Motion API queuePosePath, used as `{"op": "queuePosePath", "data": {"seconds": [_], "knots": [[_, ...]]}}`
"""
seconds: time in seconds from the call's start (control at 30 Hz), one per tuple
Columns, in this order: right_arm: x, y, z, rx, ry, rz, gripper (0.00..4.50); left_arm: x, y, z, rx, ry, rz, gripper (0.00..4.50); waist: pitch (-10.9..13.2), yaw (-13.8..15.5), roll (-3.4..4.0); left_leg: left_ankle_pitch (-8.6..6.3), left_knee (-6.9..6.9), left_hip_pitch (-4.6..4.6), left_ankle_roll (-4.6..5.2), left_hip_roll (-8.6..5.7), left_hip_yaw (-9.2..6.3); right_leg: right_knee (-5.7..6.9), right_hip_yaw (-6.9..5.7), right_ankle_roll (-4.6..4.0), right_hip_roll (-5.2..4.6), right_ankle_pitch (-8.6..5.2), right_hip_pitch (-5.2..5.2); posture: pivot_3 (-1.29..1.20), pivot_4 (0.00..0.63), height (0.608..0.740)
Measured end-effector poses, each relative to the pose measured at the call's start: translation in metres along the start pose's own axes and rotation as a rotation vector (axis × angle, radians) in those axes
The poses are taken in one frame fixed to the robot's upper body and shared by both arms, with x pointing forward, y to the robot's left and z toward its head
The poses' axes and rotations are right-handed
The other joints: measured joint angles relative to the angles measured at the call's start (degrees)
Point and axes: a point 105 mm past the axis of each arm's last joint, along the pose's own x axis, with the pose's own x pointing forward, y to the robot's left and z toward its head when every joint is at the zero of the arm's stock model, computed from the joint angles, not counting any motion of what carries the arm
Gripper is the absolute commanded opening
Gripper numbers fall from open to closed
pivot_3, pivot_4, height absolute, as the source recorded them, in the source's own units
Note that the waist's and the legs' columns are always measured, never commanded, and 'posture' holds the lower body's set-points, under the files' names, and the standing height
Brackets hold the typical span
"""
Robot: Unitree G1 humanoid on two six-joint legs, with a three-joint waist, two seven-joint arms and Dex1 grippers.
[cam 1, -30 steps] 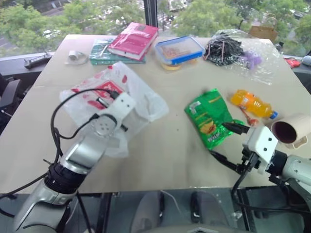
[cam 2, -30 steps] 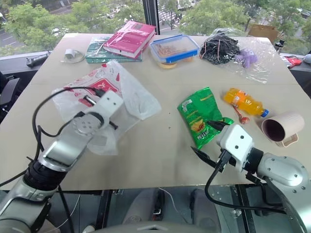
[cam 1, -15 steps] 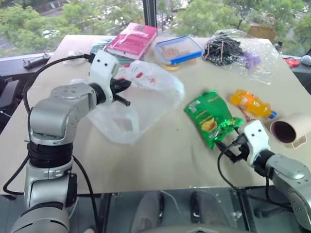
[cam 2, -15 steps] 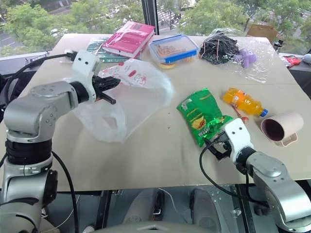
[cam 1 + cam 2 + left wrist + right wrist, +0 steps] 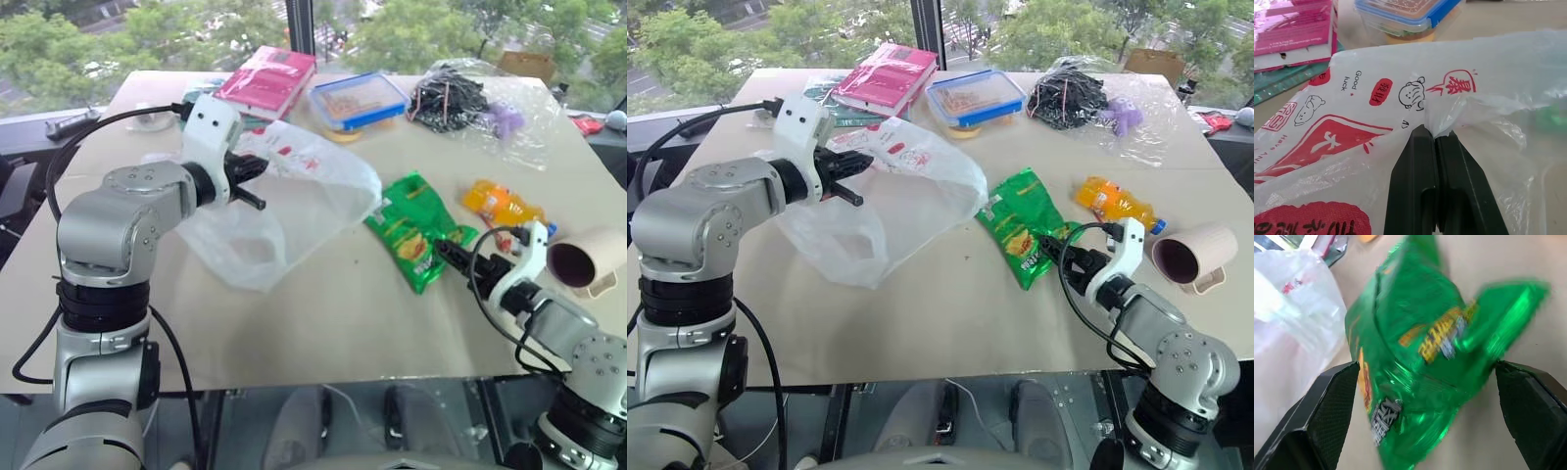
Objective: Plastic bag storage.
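Observation:
The plastic bag (image 5: 304, 191), crinkly translucent white with red print, hangs lifted at its upper edge while its lower part rests on the table. My left gripper (image 5: 247, 182) is shut on a fold of the bag near the red motifs (image 5: 1430, 131). The bag's right side reaches the green snack packet (image 5: 411, 230). My right gripper (image 5: 1058, 255) stands open at the packet's near-right end. In the right wrist view its two black fingers (image 5: 1327, 406) stand either side of the packet (image 5: 1425, 347), with the bag (image 5: 1288, 323) beyond.
At the table's far side lie a red book (image 5: 269, 80), a blue-lidded food box (image 5: 360, 98) and a clear bag of black cables (image 5: 470, 103). An orange bottle (image 5: 500, 206) and a pink mug (image 5: 588, 262) sit at the right, close to my right arm.
My left gripper has raised the bag's edge off the table, and the bag now billows towards the packet. My right gripper rolled and moved forward up to the green packet.

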Motion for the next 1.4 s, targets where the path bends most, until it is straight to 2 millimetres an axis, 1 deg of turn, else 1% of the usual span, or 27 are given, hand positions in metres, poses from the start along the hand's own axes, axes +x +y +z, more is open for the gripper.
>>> {"op": "queuePosePath", "data": {"seconds": [0.07, 0.2, 0.27, 0.33, 0.43, 0.53, 0.57, 0.6, 0.63, 0.77, 0.87, 0.9, 1.0, 1.03, 1.1, 1.2, 1.33, 1.4], "knots": [[0.01, -0.003, -0.005, 0.012, 0.02, -0.013, 4.5, 0.0, 0.0, 0.0, -0.004, 0.001, 0.004, 0.04, 0.0, 0.0, 0.0, 0.0, 0.0, 0.0, 0.0, -0.01, 0.01, 0.01, 0.01, 0.0, 0.0, 0.0, -0.01, 0.0, 0.15, 0.74], [0.021, -0.001, -0.003, 0.009, 0.005, -0.007, 4.5, 0.0, 0.0, -0.001, -0.008, 0.01, 0.01, 0.04, 0.0, -0.3, 0.0, 0.0, 0.0, 0.04, 0.0, 0.0, 0.02, 0.02, 0.02, 0.01, 0.01, 0.0, 0.01, 0.0, 0.15, 0.74], [0.031, 0.002, -0.001, 0.019, -0.024, 0.002, 4.5, 0.0, 0.001, -0.001, -0.009, 0.013, 0.017, 0.04, 0.0, -0.7, -0.01, 0.0, 0.0, 0.06, 0.01, 0.0, 0.01, 0.04, 0.03, 0.01, 0.02, 0.01, 0.01, 0.0, 0.15, 0.74], [0.036, 0.001, 0.0, 0.014, -0.04, -0.002, 3.96, 0.0, 0.001, -0.002, -0.01, 0.015, 0.02, 0.0, 0.0, -0.9, -0.01, 0.01, 0.0, 0.06, 0.0, 0.0, 0.01, 0.05, 0.03, 0.01, 0.02, 0.01, 0.01, 0.0, 0.15, 0.74], [0.041, -0.002, -0.002, -0.012, -0.044, -0.009, 2.74, 0.0, 0.002, -0.002, -0.012, 0.021, 0.028, 0.0, 0.0, -1.2, -0.01, 0.01, 0.0, 0.05, -0.01, 0.0, 0.01, 0.05, 0.04, 0.01, 0.01, 0.0, 0.0, 0.0, 0.15, 0.74], [0.042, -0.001, -0.002, -0.043, -0.055, -0.001, 1.14, 0.0, 0.004, -0.003, -0.018, 0.027, 0.042, 0.0, 0.0, -1.2, 0.01, 0.01, -0.01, 0.04, -0.01, 0.01, 0.01, 0.05, 0.05, 0.01, 0.01, 0.0, -0.02, 0.0, 0.15, 0.74], [0.041, 0.0, -0.002, -0.053, -0.059, 0.002, 0.87, 0.0, 0.004, -0.003, -0.018, 0.026, 0.046, 0.0, 0.0, -1.2, 0.01, 0.01, -0.01, 0.03, -0.01, 0.01, 0.01, 0.04, 0.05, 0.01, 0.01, 0.0, -0.02, 0.0, 0.15, 0.74], [0.04, 0.0, -0.001, -0.068, -0.064, 0.006, 0.34, 0.0, 0.005, -0.003, -0.019, 0.026, 0.051, 0.0, 0.0, -1.2, 0.0, 0.01, -0.01, 0.02, -0.01, 0.01, 0.01, 0.04, 0.04, 0.01, 0.01, 0.0, -0.02, 0.0, 0.15, 0.74], [0.039, 0.0, 0.001, -0.081, -0.07, 0.005, 0.05, 0.0, 0.005, -0.003, -0.02, 0.026, 0.053, 0.0, 0.0, -1.2, 0.0, 0.01, -0.01, 0.02, -0.01, 0.01, 0.01, 0.04, 0.04, 0.01, 0.0, 0.0, -0.02, 0.0, 0.15, 0.74], [0.028, 0.003, 0.007, -0.127, -0.09, 0.006, 0.05, 0.0, 0.007, 0.004, -0.015, 0.01, 0.065, 0.0, 0.0, -1.1, 0.01, 0.01, -0.01, 0.0, -0.01, 0.01, 0.0, 0.04, 0.03, 0.01, -0.01, 0.0, -0.04, 0.0, 0.15, 0.74], [0.014, 0.013, 0.012, -0.157, -0.088, 0.048, 0.05, 0.002, 0.009, 0.01, -0.025, -0.003, 0.078, 0.0, 0.0, -1.1, 0.04, 0.01, -0.02, -0.01, -0.01, 0.01, -0.01, 0.04, 0.03, 0.01, -0.01, 0.0, -0.04, 0.0, 0.15, 0.74], [0.003, 0.022, 0.014, -0.201, -0.074, 0.082, 0.05, 0.004, 0.011, 0.01, -0.034, 0.0, 0.082, 0.0, 0.0, -1.0, 0.05, 0.01, -0.02, -0.01, -0.01, 0.01, 0.0, 0.03, 0.04, 0.01, -0.01, 0.0, -0.05, 0.0, 0.15, 0.74], [-0.016, 0.04, 0.017, -0.276, -0.045, 0.157, 0.05, 0.006, 0.014, 0.007, -0.046, 0.014, 0.094, 0.0, 0.0, -1.1, 0.04, 0.0, -0.03, -0.01, 0.01, 0.02, 0.0, 0.02, 0.04, 0.01, -0.01, 0.0, -0.04, 0.0, 0.15, 0.74], [-0.024, 0.05, 0.012, -0.304, -0.005, 0.207, 0.05, 0.006, 0.015, 0.006, -0.049, 0.018, 0.099, 0.0, 0.0, -1.1, 0.04, -0.01, -0.03, -0.01, 0.01, 0.03, 0.0, 0.02, 0.04, 0.01, -0.01, 0.0, -0.04, 0.0, 0.15, 0.74], [-0.035, 0.068, 0.004, -0.334, 0.059, 0.303, 0.05, 0.008, 0.015, 0.005, -0.053, 0.021, 0.099, 0.0, 0.0, -1.2, 0.04, -0.06, -0.03, 0.0, 0.11, 0.05, 0.0, 0.02, 0.04, 0.01, -0.01, 0.0, -0.04, 0.0, 0.15, 0.74], [-0.042, 0.087, -0.004, -0.344, 0.126, 0.396, 0.05, 0.01, 0.015, 0.005, -0.05, 0.017, 0.1, 0.0, 0.0, -1.2, 0.03, -0.12, -0.02, 0.02, 0.21, 0.05, 0.01, 0.02, 0.05, 0.01, -0.02, 0.0, -0.01, 0.0, 0.15, 0.74], [-0.045, 0.105, -0.006, -0.335, 0.193, 0.47, 0.05, 0.012, 0.014, 0.01, -0.042, -0.001, 0.104, 0.0, 0.0, -1.1, 0.01, -0.12, -0.01, -0.01, 0.22, 0.04, 0.01, 0.01, 0.04, 0.0, -0.04, 0.0, -0.02, 0.0, 0.15, 0.74], [-0.046, 0.109, -0.006, -0.327, 0.215, 0.487, 0.05, 0.012, 0.014, 0.013, -0.035, -0.011, 0.106, 0.0, 0.0, -1.0, 0.01, -0.12, -0.01, -0.02, 0.22, 0.04, 0.01, -0.02, 0.05, 0.0, -0.04, 0.0, -0.02, 0.0, 0.15, 0.74]]}}
